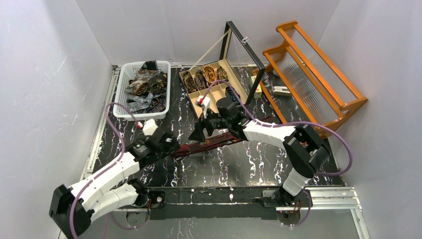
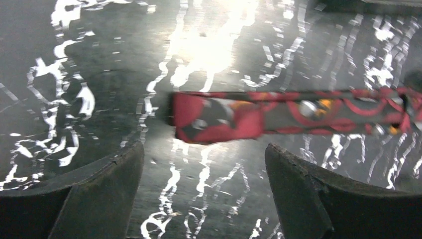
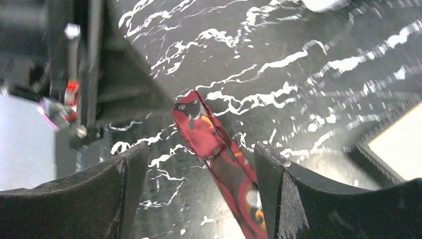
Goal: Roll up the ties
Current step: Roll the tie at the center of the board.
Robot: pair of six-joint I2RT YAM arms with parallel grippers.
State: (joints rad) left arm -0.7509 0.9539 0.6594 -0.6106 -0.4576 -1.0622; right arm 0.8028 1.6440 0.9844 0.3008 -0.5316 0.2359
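Note:
A dark red tie [image 1: 201, 145] with orange and grey swirls lies flat on the black marbled table, running from lower left to upper right. In the left wrist view its squared end [image 2: 219, 117] rests just past my open left gripper [image 2: 204, 162], untouched. My right gripper [image 3: 199, 162] hangs open over the same tie [image 3: 219, 149], which passes between the jaws close to the right finger [image 3: 271, 174]. From above, the left gripper [image 1: 171, 145] is at the tie's left end and the right gripper [image 1: 198, 135] just beyond it. Loose ties [image 1: 147, 84] fill a basket. Rolled ties [image 1: 206, 74] sit in a box.
The white mesh basket [image 1: 141, 115] stands at the back left. A wooden compartment box [image 1: 195, 105] with a raised glass lid [image 1: 244, 45] is at the back centre. An orange wooden rack [image 1: 308, 74] leans at the right. Grey walls close in both sides.

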